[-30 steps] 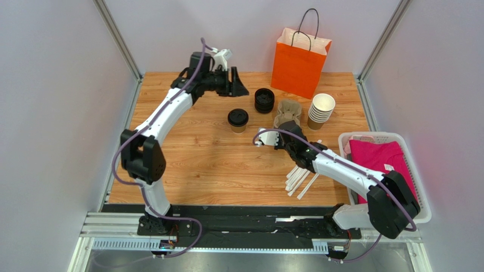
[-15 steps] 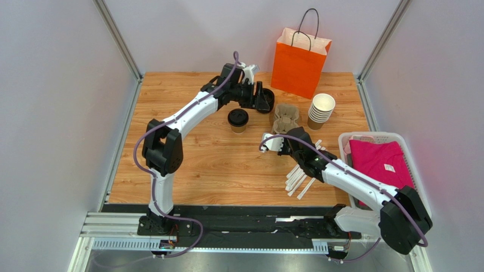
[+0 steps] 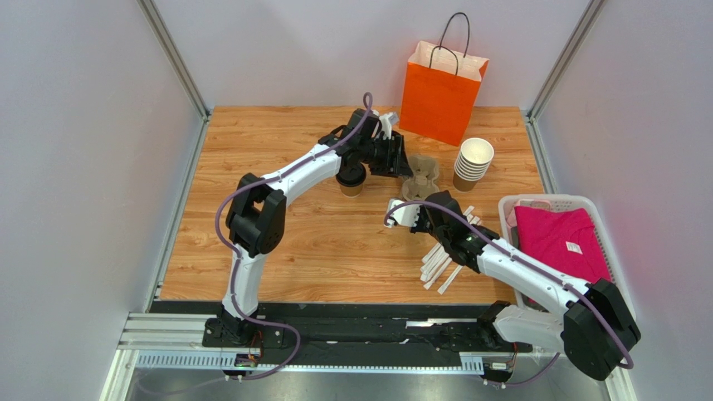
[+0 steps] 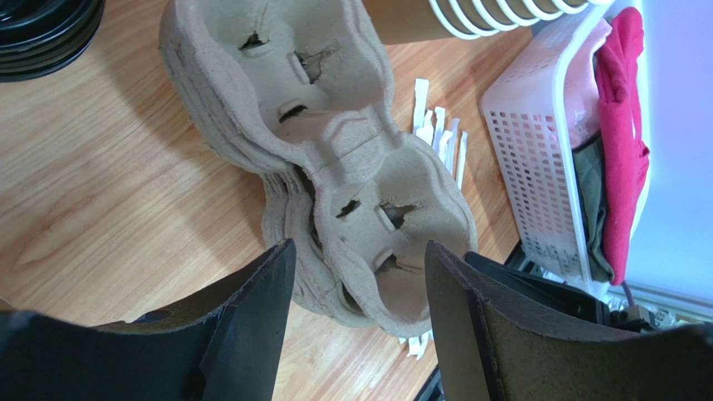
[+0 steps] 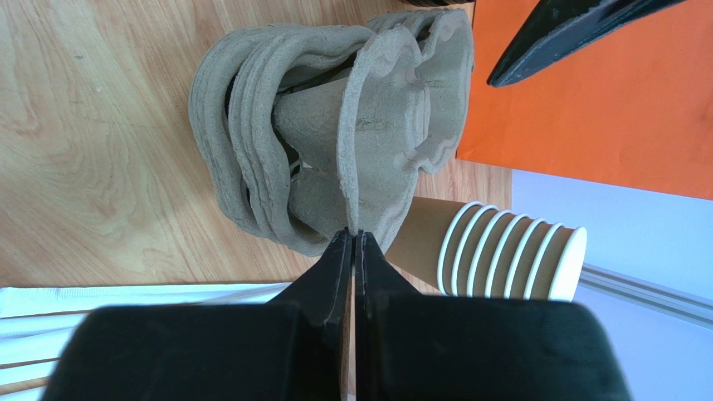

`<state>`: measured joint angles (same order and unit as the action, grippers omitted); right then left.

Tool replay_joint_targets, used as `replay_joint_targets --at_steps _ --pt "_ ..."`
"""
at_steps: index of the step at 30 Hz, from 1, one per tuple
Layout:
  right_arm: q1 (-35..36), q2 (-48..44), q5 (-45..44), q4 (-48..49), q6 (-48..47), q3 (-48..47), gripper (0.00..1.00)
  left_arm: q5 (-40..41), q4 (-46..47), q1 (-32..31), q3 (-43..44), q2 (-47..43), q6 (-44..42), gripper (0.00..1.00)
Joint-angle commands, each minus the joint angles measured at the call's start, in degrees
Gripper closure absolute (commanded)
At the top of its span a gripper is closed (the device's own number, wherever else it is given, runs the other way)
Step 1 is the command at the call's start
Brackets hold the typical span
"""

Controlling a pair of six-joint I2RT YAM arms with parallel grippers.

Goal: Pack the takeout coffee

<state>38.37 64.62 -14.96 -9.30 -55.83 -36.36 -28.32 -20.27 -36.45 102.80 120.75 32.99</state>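
The takeout coffee [image 3: 351, 180], a tan cup with a black lid, stands on the table, partly under my left forearm. Right of it lies a stack of brown pulp cup carriers [image 3: 421, 173]. My left gripper [image 3: 403, 164] is open above the stack; in the left wrist view its jaws [image 4: 360, 246] stand either side of the near end of the carriers [image 4: 335, 142], not touching. My right gripper [image 3: 421, 198] is shut on the raised edge of the top carrier [image 5: 377, 125], pinched at its fingertips [image 5: 353, 234].
An orange paper bag [image 3: 441, 92] stands at the back. A stack of lidless cups [image 3: 473, 164] is right of the carriers. Black lids [image 4: 42, 25] lie beside the carriers. White sticks [image 3: 442, 266] lie near the right arm. A white basket [image 3: 586, 205] holds pink cloth.
My left arm has swung right from the back centre, past the lid stack, to above the carriers. My right gripper stays shut on the carrier, shifted slightly.
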Motion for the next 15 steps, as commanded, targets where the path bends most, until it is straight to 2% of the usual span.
replay_joint_targets --at_steps 1,15 --pt "0.0 -0.3 0.5 2.4 1.9 -1.3 1.0 1.2 3.0 -0.8 1.8 1.0 2.7 0.33" --pt "-0.1 0.3 0.8 2.4 1.9 -2.0 1.0 1.4 3.2 -1.5 4.1 5.7 5.5 0.46"
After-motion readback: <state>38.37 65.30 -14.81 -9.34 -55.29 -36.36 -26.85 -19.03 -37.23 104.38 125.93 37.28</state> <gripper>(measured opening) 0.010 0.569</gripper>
